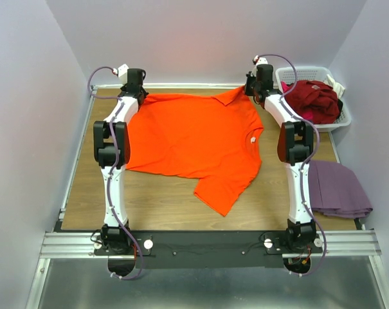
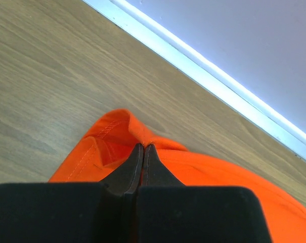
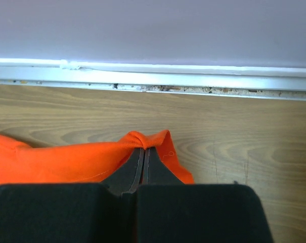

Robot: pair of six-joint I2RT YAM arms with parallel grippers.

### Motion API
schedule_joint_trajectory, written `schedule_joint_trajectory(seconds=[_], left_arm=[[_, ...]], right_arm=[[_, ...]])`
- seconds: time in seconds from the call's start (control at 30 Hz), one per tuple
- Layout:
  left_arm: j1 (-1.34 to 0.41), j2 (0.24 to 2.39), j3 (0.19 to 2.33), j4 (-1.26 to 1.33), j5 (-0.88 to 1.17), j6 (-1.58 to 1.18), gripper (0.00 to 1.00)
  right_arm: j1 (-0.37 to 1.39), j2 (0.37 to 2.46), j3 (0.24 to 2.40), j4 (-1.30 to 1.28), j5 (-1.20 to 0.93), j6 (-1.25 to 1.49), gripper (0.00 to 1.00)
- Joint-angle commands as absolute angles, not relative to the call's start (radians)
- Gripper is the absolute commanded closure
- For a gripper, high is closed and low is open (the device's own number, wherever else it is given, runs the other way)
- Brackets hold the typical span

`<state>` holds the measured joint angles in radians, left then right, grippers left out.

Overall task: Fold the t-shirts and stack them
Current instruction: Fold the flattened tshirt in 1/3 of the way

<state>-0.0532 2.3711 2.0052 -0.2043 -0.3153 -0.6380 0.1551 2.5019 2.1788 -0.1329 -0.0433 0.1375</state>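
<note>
Nearest the overhead camera, the black rail (image 1: 207,248) at the tabletop's (image 1: 155,199) near edge carried both arms, which reached to the far edge. The orange tee (image 1: 194,138) lay spread and mostly flat across the middle, its white label (image 1: 252,138) toward the right edge and one sleeve trailing toward the near edge. The left claw (image 1: 139,95) sat on the tee's far-left corner and the right claw (image 1: 253,89) on its far-right corner. A purple tee (image 1: 335,187) lay folded at the right edge. A red tee (image 1: 313,100) sat crumpled in the basket (image 1: 345,119) at the far-right corner.

From the left wrist, the left claw (image 2: 143,148) was fully closed, pinching a hemmed fold of the orange tee (image 2: 208,169) just above the wood (image 2: 67,76), near the far edge.

From the right wrist, the right claw (image 3: 143,150) was likewise closed tight on a bunched edge of the orange tee (image 3: 67,159), close to the far edge.

By my reading the job was at an early stage. The purple tee looked finished, though I could not tell if it was one or several. The orange one was only laid out and gripped, with no fold made. The red one was untouched, and stacking remained.
</note>
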Motion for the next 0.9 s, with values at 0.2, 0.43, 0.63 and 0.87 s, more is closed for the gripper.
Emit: schedule_joint_trajectory(seconds=[0.2, 0.43, 0.63, 0.87], left_arm=[[-0.023, 2.361, 2.025, -0.141, -0.265, -0.615, 1.0], [-0.009, 2.327, 2.051, -0.133, -0.238, -0.597, 1.0], [-0.009, 2.316, 2.051, -0.135, -0.213, -0.578, 1.0], [-0.008, 2.289, 2.022, -0.15, -0.219, -0.565, 1.0]], right_arm=[[0.15, 2.502, 2.177, -0.123, -0.031, 0.144, 0.99], [0.152, 2.395, 2.047, -0.121, 0.04, 0.158, 0.99], [0.152, 2.281, 1.947, -0.121, 0.061, 0.164, 0.99], [0.15, 2.168, 1.81, -0.12, 0.055, 0.163, 0.99]])
